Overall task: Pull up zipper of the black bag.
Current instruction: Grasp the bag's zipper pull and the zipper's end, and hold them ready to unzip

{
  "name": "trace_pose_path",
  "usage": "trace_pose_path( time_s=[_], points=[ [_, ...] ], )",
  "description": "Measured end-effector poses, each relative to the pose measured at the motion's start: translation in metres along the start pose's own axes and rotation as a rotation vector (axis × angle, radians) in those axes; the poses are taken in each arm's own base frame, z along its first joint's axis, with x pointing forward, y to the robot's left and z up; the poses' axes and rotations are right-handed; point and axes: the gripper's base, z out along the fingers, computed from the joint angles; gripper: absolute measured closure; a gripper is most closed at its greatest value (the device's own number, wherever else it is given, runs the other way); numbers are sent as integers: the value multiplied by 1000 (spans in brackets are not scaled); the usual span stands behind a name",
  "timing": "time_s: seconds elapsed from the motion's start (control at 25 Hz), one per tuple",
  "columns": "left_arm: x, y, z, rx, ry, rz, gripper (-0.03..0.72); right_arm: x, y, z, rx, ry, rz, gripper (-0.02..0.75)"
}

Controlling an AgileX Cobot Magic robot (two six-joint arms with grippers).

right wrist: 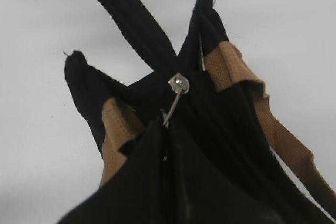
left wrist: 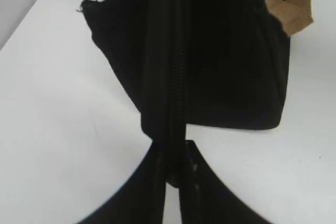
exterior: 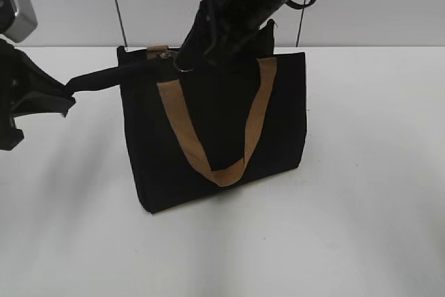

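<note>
- bag stands upright on the white table
- left gripper is closed on the black zip tail, stretched sideways
- right gripper is closed on the zipper ring at the bag's top

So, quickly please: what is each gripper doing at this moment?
Left gripper: closed on the zip tail of the black bag.
Right gripper: closed on the ring pull of the zipper.

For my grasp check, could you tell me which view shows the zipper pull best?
The right wrist view: the zipper sits central, ring running into the right gripper. The exterior view shows only a glint; the left wrist view shows none.
</note>
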Motion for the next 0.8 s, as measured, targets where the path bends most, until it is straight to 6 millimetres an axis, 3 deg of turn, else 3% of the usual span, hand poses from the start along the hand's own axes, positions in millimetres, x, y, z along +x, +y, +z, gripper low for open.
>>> trace_pose_path(
  time_s=[0.28, 0.6, 0.8],
  points=[
    [15, 6, -4, -3, 63, -56, 657, 22, -26, -16, 43, 18, 72, 738],
    [17, 7, -5, -2, 67, -75, 657, 53, -56, -40, 90, 38, 170, 738],
    [14, 11, -5, -36, 28, -127, 657, 57, -56, -43, 55, 47, 195, 738]
  ],
)
